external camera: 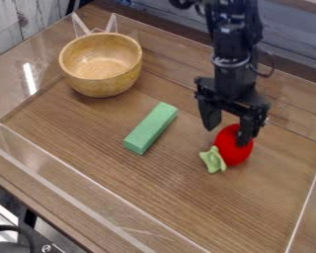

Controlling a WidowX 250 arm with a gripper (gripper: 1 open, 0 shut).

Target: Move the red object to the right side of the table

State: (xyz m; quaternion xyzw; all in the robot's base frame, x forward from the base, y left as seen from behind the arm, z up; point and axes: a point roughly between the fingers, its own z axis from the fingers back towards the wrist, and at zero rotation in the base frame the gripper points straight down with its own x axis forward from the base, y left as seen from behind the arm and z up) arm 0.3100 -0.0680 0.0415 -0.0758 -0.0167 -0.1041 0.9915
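Note:
The red object (pixel 235 150), a small rounded strawberry-like toy with a light green leafy cap, lies on the right half of the brown wood-grain table (pixel 134 198). My gripper (pixel 229 126) hangs straight down over it, open, its black fingers (pixel 205 117) straddling the top of the toy. The upper part of the toy is hidden behind the fingers. I cannot tell whether the pads touch it.
A flat green rectangular block (pixel 150 128) lies left of the toy, near the table's middle. A wooden bowl (pixel 102 64) stands at the back left. Low clear plastic walls (pixel 303 212) edge the tabletop.

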